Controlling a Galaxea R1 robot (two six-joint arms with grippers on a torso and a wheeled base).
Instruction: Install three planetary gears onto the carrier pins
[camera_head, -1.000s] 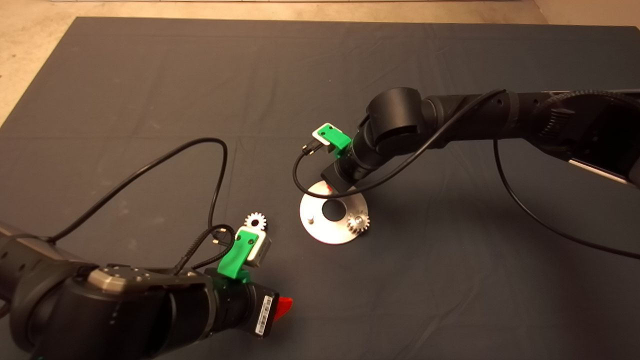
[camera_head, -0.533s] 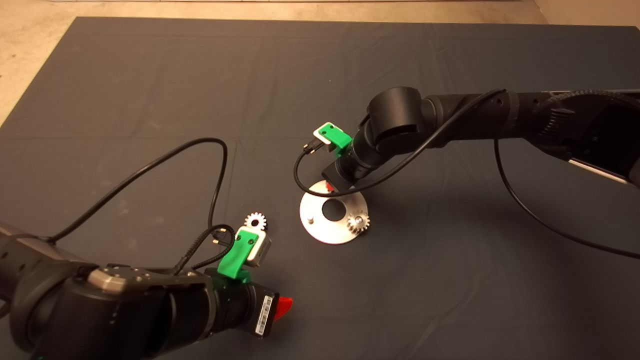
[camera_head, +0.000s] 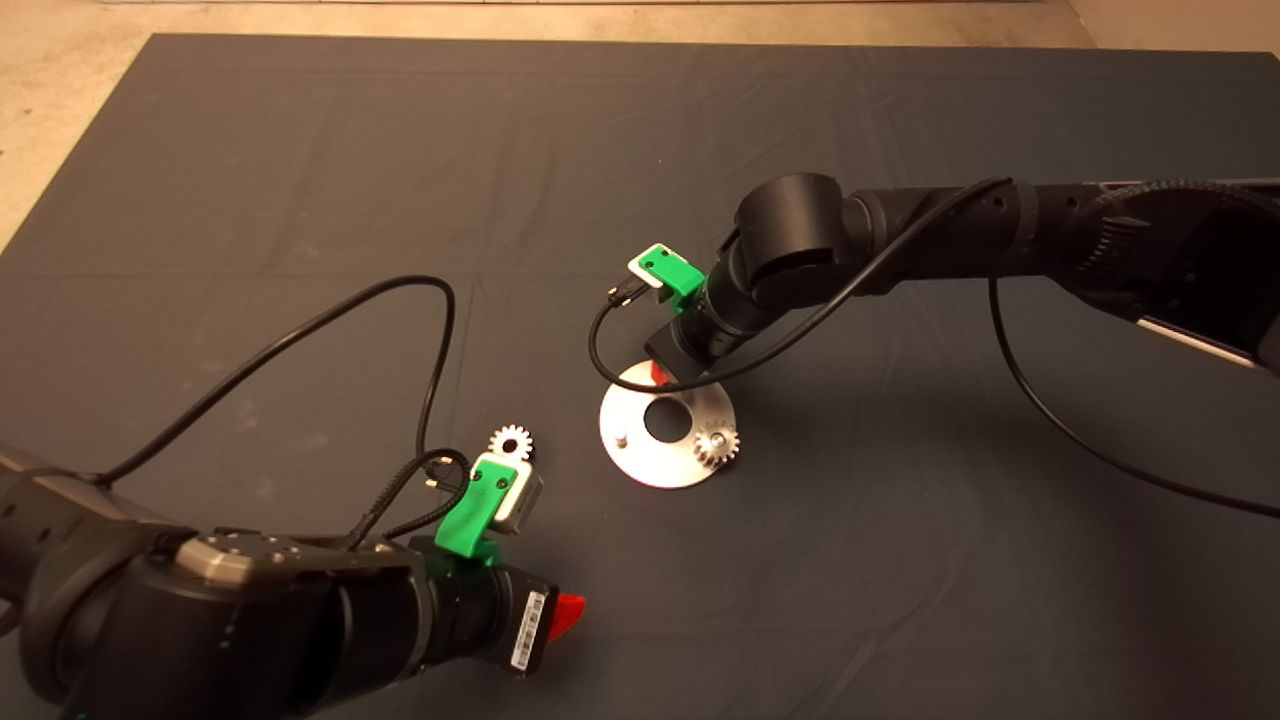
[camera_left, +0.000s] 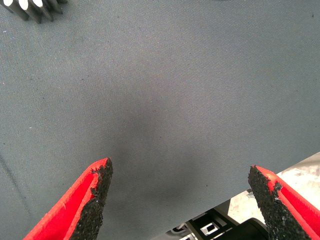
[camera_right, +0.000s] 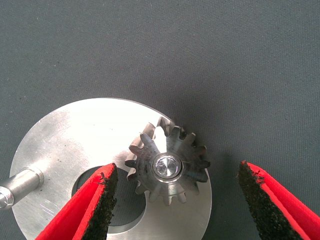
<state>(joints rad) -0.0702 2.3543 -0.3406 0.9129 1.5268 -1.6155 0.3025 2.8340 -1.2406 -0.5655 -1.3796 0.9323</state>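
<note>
carrier disc (camera_head: 640, 455): one gear (camera_head: 716, 444) pinned | loose gear (camera_head: 512, 441) on mat | right gripper (camera_right: 175, 200) fingers apart

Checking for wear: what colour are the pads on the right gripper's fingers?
Black, rough-edged pads on red fingers, clearest in the right wrist view.

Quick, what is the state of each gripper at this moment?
Left gripper: open, holding nothing, low over the mat.
Right gripper: open, holding nothing, its fingers either side of a gear seated on a carrier pin.
</note>
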